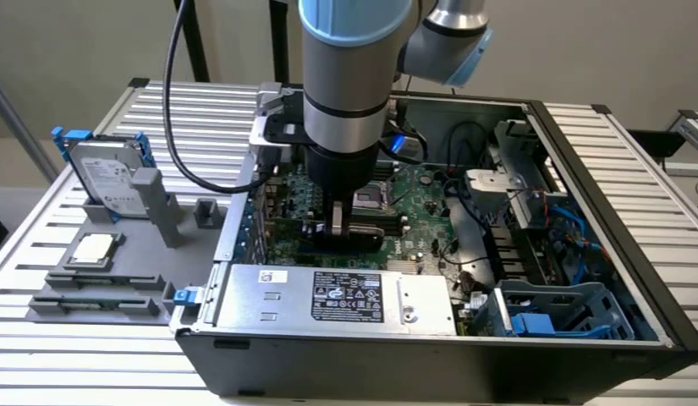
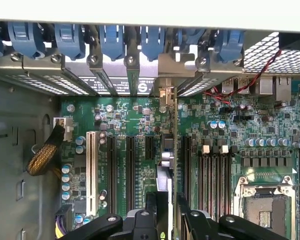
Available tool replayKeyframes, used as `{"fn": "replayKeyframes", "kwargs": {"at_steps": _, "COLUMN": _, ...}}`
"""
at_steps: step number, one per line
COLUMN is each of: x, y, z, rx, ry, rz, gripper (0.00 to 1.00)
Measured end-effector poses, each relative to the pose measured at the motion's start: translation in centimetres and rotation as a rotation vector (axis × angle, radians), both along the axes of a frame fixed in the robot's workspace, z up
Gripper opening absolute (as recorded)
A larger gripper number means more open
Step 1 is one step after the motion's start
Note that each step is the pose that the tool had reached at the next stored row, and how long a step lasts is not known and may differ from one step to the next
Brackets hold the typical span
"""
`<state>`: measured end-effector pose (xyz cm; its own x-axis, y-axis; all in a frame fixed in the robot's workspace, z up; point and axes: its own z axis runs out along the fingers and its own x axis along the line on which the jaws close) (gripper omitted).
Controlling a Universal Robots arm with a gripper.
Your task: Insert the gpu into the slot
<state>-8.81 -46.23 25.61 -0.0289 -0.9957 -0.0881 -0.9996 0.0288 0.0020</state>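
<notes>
While clamped in the black gripper (image 2: 168, 209), flat gpu (image 2: 167, 167) stands edge-on | green motherboard (image 2: 135, 117) beneath

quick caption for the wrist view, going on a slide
Wrist view: gripper holds the gpu edge-on over the green motherboard, between rows of black slots.

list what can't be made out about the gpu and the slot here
slot: covered by the edge-on gpu in the wrist view, behind the arm in the exterior view
gpu's contact edge: hidden under the card itself, so seating is unclear
gripper: partly cut off by the wrist picture's edge
</notes>
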Motion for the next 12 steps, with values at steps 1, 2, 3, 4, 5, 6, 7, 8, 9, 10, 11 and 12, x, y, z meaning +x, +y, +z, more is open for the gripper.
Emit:
{"fn": "replayKeyframes", "kwargs": {"at_steps": 1, "x": 0.00, "y": 0.00, "z": -0.03, "rx": -0.0001, "ry": 0.0001, "rz": 0.000, "gripper": 0.26}}
{"fn": "replayKeyframes", "kwargs": {"at_steps": 2, "x": 0.00, "y": 0.00, "z": -0.06, "rx": -0.0001, "ry": 0.0000, "rz": 0.000, "gripper": 0.26}}
{"fn": "replayKeyframes", "kwargs": {"at_steps": 3, "x": 0.00, "y": 0.00, "z": -0.09, "rx": 0.0000, "ry": 0.0000, "rz": 0.000, "gripper": 0.26}}
{"fn": "replayKeyframes", "kwargs": {"at_steps": 4, "x": 0.00, "y": 0.00, "z": -0.12, "rx": -0.0001, "ry": 0.0001, "rz": 0.000, "gripper": 0.26}}
{"fn": "replayKeyframes", "kwargs": {"at_steps": 5, "x": 0.00, "y": 0.00, "z": -0.14, "rx": -0.0001, "ry": 0.0001, "rz": 0.000, "gripper": 0.26}}
{"fn": "replayKeyframes", "kwargs": {"at_steps": 6, "x": 0.00, "y": 0.00, "z": -0.17, "rx": -0.0002, "ry": 0.0002, "rz": 0.000, "gripper": 0.26}}
{"fn": "replayKeyframes", "kwargs": {"at_steps": 7, "x": 0.00, "y": 0.00, "z": -0.20, "rx": -0.0002, "ry": 0.0002, "rz": 0.000, "gripper": 0.26}}
{"fn": "replayKeyframes", "kwargs": {"at_steps": 8, "x": -0.01, "y": 0.00, "z": -0.24, "rx": -0.0003, "ry": 0.0002, "rz": 0.000, "gripper": 0.26}}
{"fn": "replayKeyframes", "kwargs": {"at_steps": 9, "x": 0.00, "y": -0.01, "z": -0.27, "rx": -0.0004, "ry": 0.0002, "rz": 0.000, "gripper": 0.26}}
{"fn": "replayKeyframes", "kwargs": {"at_steps": 10, "x": -0.01, "y": 0.00, "z": -0.31, "rx": -0.0004, "ry": 0.0002, "rz": 0.000, "gripper": 0.26}}
{"fn": "replayKeyframes", "kwargs": {"at_steps": 11, "x": -0.01, "y": 0.00, "z": -0.33, "rx": -0.0005, "ry": 0.0003, "rz": 0.000, "gripper": 0.26}}
{"fn": "replayKeyframes", "kwargs": {"at_steps": 12, "x": 0.00, "y": 0.00, "z": -0.37, "rx": -0.0004, "ry": 0.0002, "rz": 0.000, "gripper": 0.26}}
